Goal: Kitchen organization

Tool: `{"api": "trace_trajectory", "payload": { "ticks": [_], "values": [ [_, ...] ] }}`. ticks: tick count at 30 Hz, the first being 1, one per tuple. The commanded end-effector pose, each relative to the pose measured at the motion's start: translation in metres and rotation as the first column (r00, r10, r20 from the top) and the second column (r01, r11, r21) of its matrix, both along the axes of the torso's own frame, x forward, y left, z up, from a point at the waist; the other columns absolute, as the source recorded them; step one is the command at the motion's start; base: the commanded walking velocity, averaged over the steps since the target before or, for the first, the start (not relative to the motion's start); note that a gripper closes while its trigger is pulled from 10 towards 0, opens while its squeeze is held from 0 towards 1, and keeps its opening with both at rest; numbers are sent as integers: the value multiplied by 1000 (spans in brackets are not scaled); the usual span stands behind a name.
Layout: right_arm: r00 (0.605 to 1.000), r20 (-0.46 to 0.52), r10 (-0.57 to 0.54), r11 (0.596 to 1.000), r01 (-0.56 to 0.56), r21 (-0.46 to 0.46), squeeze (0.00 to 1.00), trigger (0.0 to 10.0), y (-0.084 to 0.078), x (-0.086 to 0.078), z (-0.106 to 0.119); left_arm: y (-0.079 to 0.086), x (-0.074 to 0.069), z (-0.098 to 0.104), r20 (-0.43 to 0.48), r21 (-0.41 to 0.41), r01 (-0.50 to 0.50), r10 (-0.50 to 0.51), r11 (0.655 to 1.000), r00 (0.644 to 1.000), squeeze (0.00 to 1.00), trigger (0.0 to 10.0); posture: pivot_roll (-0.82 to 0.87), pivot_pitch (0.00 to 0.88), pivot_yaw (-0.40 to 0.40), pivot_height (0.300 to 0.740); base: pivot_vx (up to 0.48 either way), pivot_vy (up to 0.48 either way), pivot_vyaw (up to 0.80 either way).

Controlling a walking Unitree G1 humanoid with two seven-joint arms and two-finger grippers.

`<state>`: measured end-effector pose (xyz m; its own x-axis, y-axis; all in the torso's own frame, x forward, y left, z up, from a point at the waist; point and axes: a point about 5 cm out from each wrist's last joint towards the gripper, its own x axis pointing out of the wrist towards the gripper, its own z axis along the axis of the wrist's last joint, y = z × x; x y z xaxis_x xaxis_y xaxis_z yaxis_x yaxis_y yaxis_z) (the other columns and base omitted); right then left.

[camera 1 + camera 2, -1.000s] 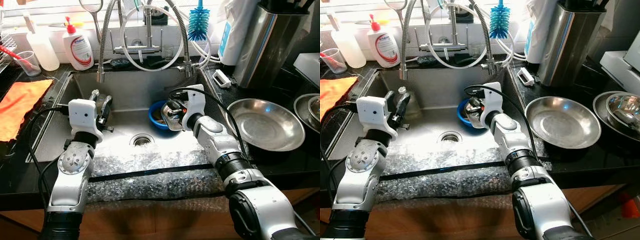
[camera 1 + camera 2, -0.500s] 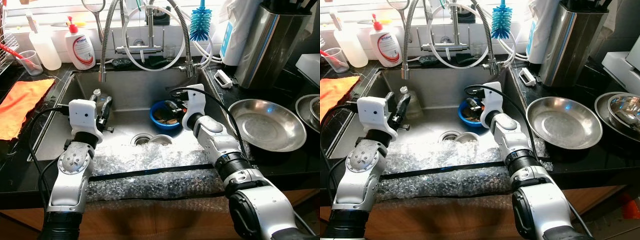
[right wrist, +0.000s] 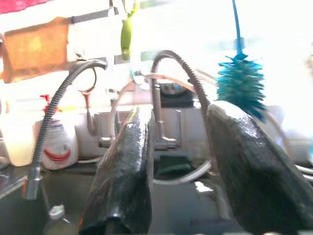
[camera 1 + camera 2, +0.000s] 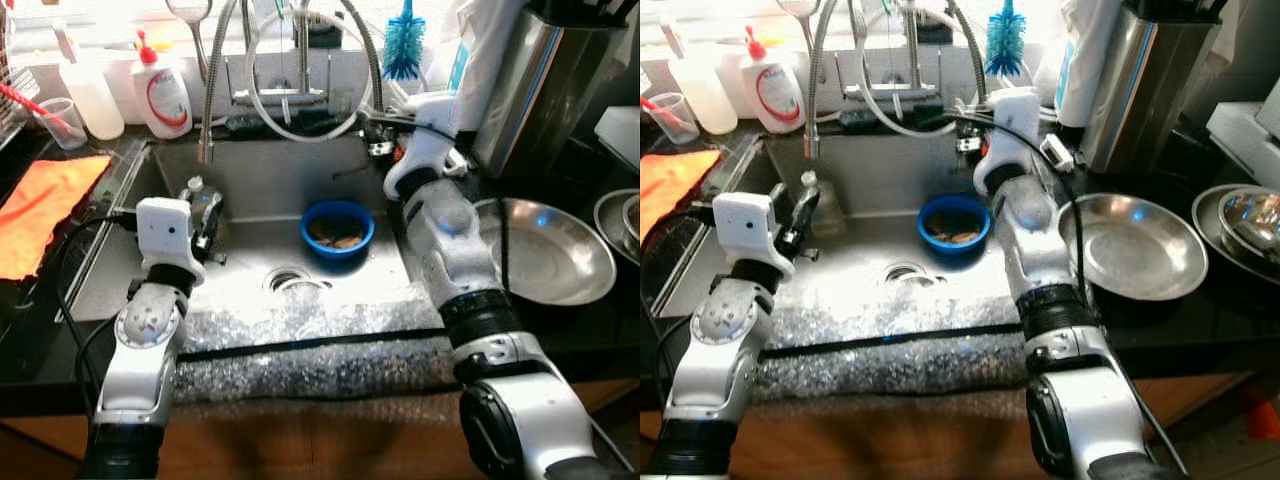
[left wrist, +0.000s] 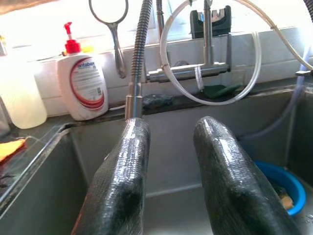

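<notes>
Left gripper [image 4: 205, 215], fingers spread and empty, hovers inside the stainless steel sink [image 4: 250, 185]. Beyond and to its right sits the round blue plastic bowl [image 4: 337, 224] holding scraps. Right gripper [image 3: 181, 161], also spread and empty, is raised above the bowl toward the coiled-hose faucet [image 4: 290, 70], apparently clear of the basin.

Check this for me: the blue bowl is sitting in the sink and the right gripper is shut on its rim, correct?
Not quite. The blue bowl does sit in the sink, but the right gripper is open and raised clear of it, as the right wrist view shows.
</notes>
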<state>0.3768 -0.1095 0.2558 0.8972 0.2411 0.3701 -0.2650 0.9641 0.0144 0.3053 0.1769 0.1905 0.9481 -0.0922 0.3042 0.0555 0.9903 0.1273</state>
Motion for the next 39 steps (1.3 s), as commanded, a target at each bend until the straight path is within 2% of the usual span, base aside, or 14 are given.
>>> {"api": "trace_trajectory", "payload": {
  "ticks": [1,5,7,8,11,15,18,22,26,27,28,32,37,39],
  "values": [
    [999,29,-37,999,37,4,0,10000,-7,-6,7,1,0,4,20,17,-3,3,1000,1000,0,10000,-42,0,29,740,0,0,0],
    [993,47,-111,994,110,14,0,10000,-24,-23,7,1,0,4,22,19,-3,3,1000,1000,0,10000,-47,0,26,740,0,0,0],
    [992,44,-120,993,120,15,0,10000,-26,-27,6,1,0,4,21,19,-4,4,1000,1000,0,10000,-47,0,26,740,0,0,0],
    [987,42,-157,988,156,16,0,10000,-34,-37,4,2,0,4,22,19,-6,6,1000,1000,0,10000,-55,0,28,740,0,0,0],
    [983,33,-183,983,183,17,0,10000,-39,-43,3,2,0,4,22,20,-7,7,1000,1000,0,10000,-59,0,28,740,0,0,0],
    [956,-26,-292,956,292,17,0,10000,-64,-62,-9,2,1,4,23,20,-4,4,1000,1000,0,10000,-70,0,33,740,0,0,0],
    [944,-54,-326,945,327,10,0,10000,-72,-68,-13,2,2,4,24,20,-1,1,1000,1000,0,10000,-70,0,33,740,0,0,0],
    [916,-132,-378,920,388,61,0,10000,-86,-77,-20,0,3,3,22,20,4,-5,1000,1000,0,10000,-78,0,33,740,0,0,0],
    [874,-197,-445,887,460,39,0,10000,-102,-85,-28,0,4,3,22,17,7,-8,1000,1000,0,10000,-87,0,33,740,0,0,0],
    [874,-197,-445,887,460,39,0,10000,-102,-85,-28,0,4,3,22,17,7,-8,1000,1000,0,10000,-87,0,33,740,0,0,0],
    [852,-232,-468,870,490,44,1000,10000,-109,-88,-31,-1,5,3,23,17,12,-12,1000,1000,0,10000,-92,0,34,740,0,0,0],
    [816,-291,-499,843,535,56,1000,10000,-117,-93,-34,-2,6,3,22,17,18,-18,1000,1000,0,10000,-98,0,36,740,0,0,0],
    [797,-334,-503,834,549,55,1000,10000,-119,-95,-39,-3,6,2,19,18,23,-24,1000,1000,0,10000,-99,0,36,740,0,0,0],
    [751,-399,-526,798,598,72,1000,10000,-125,-99,-47,-3,6,2,20,19,25,-25,1000,999,0,10000,-97,0,36,740,0,0,0]
  ]
}}
